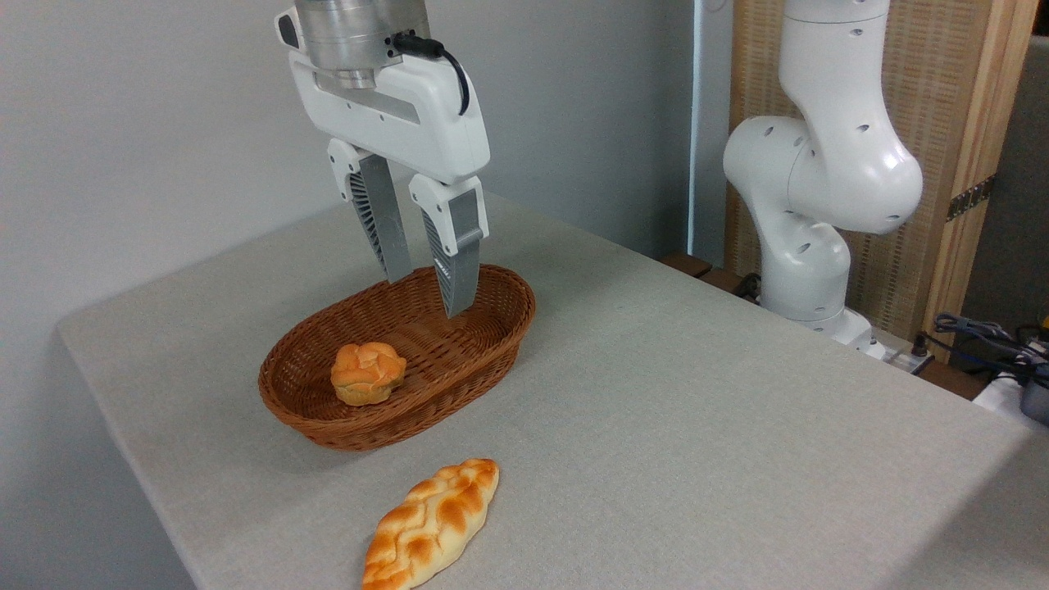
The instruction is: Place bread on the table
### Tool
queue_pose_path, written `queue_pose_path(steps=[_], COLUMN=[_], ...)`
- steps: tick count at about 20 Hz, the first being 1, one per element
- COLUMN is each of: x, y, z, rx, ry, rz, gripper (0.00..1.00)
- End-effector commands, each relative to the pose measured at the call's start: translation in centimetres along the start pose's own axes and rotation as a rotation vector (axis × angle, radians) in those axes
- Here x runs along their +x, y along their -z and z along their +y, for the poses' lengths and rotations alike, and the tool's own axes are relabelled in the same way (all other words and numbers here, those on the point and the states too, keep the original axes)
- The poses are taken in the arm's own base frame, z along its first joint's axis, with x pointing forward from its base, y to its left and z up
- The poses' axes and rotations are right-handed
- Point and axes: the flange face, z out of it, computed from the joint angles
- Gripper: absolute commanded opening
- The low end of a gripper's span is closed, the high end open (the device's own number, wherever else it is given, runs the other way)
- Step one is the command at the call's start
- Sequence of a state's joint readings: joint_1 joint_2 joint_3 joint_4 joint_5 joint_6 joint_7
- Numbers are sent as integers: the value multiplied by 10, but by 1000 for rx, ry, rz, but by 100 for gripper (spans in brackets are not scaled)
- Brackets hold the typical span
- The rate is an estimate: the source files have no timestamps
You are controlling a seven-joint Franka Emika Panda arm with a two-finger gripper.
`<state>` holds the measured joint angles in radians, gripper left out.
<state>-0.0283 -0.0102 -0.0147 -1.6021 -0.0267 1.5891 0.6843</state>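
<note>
We see the bread (368,373) lying inside the basket (492,344), toward its left end. Our gripper (429,295) hangs above the basket's far right part, fingers apart and holding nothing.

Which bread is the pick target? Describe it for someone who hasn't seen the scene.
On the grey table, find the brown oval wicker basket under the open tool. The bread lies inside it, toward its left end. It is small, round and knotted, unlike the long braided loaf lying on the table nearer the camera.
</note>
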Motion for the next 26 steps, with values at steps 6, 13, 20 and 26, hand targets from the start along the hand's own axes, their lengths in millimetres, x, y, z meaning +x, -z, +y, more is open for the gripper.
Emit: queue_pose_path(steps=[6, 13, 20, 26], x=[-1, 0, 23, 60], y=[1, 1, -28, -72], z=[-1, -1, 29, 84], rx=[2, 1, -68, -44], ry=[-14, -14, -64, -142], rz=[-10, -11, 12, 85], gripper=[100, 100, 100, 100])
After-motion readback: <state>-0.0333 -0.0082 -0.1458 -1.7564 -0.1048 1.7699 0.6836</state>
